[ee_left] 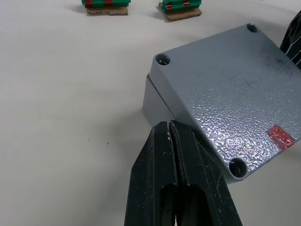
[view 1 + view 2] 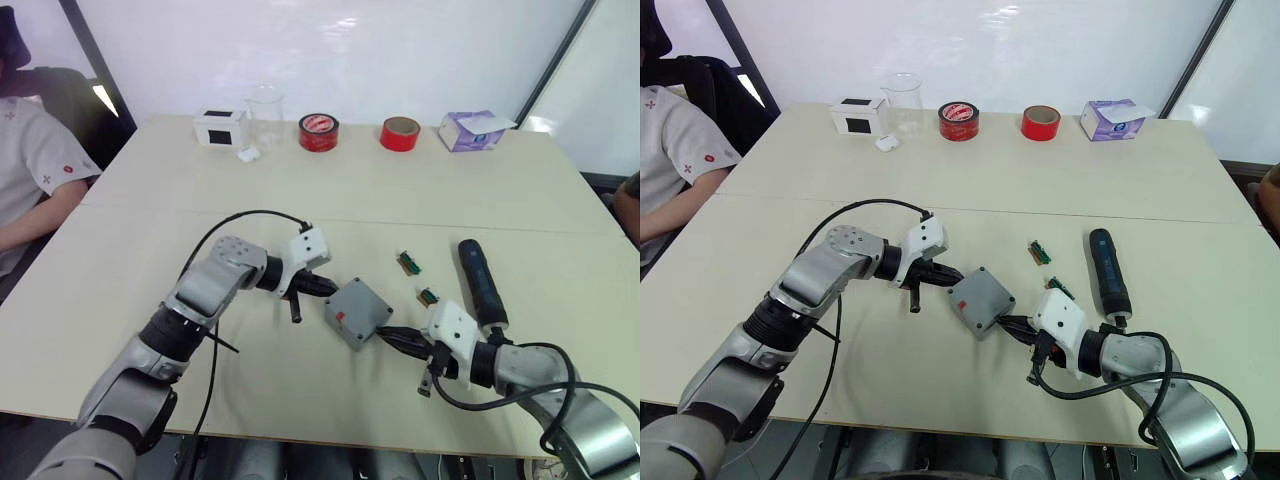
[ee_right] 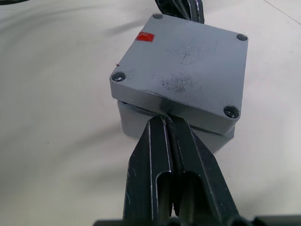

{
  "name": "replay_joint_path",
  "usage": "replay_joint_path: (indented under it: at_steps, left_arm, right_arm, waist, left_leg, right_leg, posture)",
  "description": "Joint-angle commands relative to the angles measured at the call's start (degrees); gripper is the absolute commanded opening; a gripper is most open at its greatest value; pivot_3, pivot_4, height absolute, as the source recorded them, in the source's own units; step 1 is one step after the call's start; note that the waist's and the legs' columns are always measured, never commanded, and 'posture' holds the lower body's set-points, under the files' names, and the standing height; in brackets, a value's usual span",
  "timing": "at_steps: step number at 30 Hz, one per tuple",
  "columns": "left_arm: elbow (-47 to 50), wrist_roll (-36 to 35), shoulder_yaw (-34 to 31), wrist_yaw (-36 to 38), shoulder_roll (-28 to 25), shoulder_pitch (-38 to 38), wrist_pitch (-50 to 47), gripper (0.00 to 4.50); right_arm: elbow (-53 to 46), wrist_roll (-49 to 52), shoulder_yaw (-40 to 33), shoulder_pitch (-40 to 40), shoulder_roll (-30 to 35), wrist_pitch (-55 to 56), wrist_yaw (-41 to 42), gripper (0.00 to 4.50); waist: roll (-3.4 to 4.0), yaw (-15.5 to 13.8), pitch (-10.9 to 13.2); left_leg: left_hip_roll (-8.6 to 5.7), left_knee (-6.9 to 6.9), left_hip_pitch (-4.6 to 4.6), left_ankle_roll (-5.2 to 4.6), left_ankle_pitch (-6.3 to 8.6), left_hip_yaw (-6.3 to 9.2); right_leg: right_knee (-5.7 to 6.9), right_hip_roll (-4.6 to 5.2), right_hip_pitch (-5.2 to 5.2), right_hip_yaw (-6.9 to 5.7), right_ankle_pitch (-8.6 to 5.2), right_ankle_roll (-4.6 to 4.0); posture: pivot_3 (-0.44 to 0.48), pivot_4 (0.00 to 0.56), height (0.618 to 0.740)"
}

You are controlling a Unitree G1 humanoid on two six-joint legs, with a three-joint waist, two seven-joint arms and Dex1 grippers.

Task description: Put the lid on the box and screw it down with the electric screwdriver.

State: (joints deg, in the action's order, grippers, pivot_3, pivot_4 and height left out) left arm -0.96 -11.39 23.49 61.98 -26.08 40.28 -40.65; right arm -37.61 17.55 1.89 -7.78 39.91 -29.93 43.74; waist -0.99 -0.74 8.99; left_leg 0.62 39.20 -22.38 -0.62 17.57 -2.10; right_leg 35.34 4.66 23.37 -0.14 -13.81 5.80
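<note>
The desk (image 2: 131,311) has wide bare stretches to the robot's left of the box (image 3: 136,120) and along the near edge; its far edge carries a row of things: a white box with a black patch (image 2: 219,127), a clear beaker (image 2: 265,117), two red tape rolls (image 2: 319,131) (image 2: 400,133) and a purple tissue box (image 2: 472,130), all well apart from the work. The box sits near the middle of the desk, turned corner-on to the robot, with the lid (image 2: 357,310) lying on top of it. In the right wrist view the lid sits slightly askew, so a strip of the box's wall shows beneath its edge.

The lid is grey with a pebbled face, a screw hole at each corner and a small red spot (image 3: 145,36) near one corner. The left gripper (image 1: 170,129) has its jaws pressed together, empty, tips against the box's side just under the lid. The right gripper (image 3: 165,121) meets the opposite side, jaws likewise clenched on nothing.

The electric screwdriver (image 2: 482,283) lies on the desk to the robot's right of the box, just beyond the right gripper, and two small green-and-red parts (image 2: 408,263) (image 2: 428,296) lie between it and the box. The box's inside is hidden by the lid. A person's sleeve (image 2: 35,160) is cut off at the left edge.
</note>
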Motion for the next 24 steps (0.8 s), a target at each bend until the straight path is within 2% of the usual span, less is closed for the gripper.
replay_joint_path:
  at_steps: [1, 7, 24]
  left_arm:
    - [0.5, 0.06, 0.25, 0.43, 0.55, 0.54, 2.04, 0.0]
    - [-1.9, -1.51, -3.25, -0.14, 1.04, 2.99, 0.82, 0.0]
    - [1.18, -1.65, -1.8, 0.31, 0.81, 1.01, -0.68, 0.0]
  right_arm:
    - [-4.08, 1.58, -0.72, 1.3, 0.16, -1.46, -0.97, 0.05]
    - [-1.77, 2.96, -3.37, 1.72, 1.84, -1.33, 0.85, 0.05]
    - [-0.69, 2.1, -3.23, 0.3, 2.54, 0.44, 1.35, 0.05]
  waist:
    - [0.0, 0.0, 0.0]
    - [0.0, 0.01, 0.0]
    - [0.0, 0.01, 0.0]
  left_leg:
    - [0.0, 0.0, 0.0, 0.0, 0.0, 0.0]
    - [-0.01, 0.01, 0.0, 0.0, 0.0, 0.0]
    - [-0.01, 0.01, 0.0, 0.0, 0.0, 0.0]
  right_leg:
    - [0.0, 0.0, 0.0, 0.0, 0.0, 0.0]
    - [0.0, 0.01, 0.0, 0.0, 0.0, 0.0]
    - [0.02, -0.01, 0.0, -0.01, 0.02, 0.03]
  posture:
    - [0.0, 0.15, 0.74]
    - [0.0, 0.15, 0.74]
    - [0.0, 0.15, 0.74]
